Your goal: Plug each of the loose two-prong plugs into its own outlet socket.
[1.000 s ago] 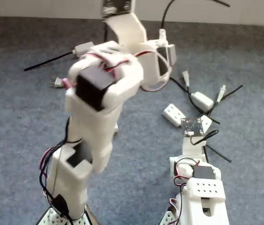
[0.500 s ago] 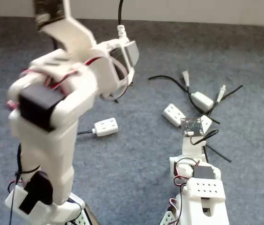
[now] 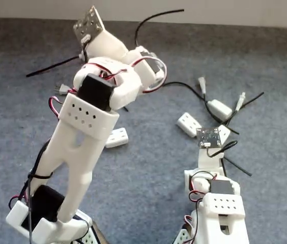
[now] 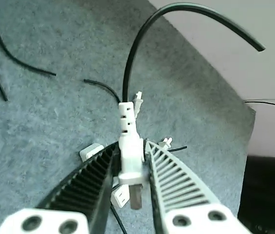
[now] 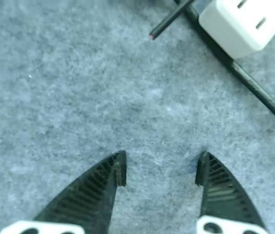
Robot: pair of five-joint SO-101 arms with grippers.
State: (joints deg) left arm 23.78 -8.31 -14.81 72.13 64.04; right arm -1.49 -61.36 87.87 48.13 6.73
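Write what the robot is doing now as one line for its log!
left gripper: shut on two-prong plug, off the carpet | right gripper: open, over carpet near outlet socket

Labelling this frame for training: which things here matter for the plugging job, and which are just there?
Job: white two-prong plug with black cord in left claw; white plastic outlet sockets; loose white plugs.
Idle: grey carpet; pale wall.

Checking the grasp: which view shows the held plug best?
Left wrist view: the plug is clamped in the left gripper, its whole body clear. High view catches its cable arcing up from the left gripper. Right wrist view faces a socket.
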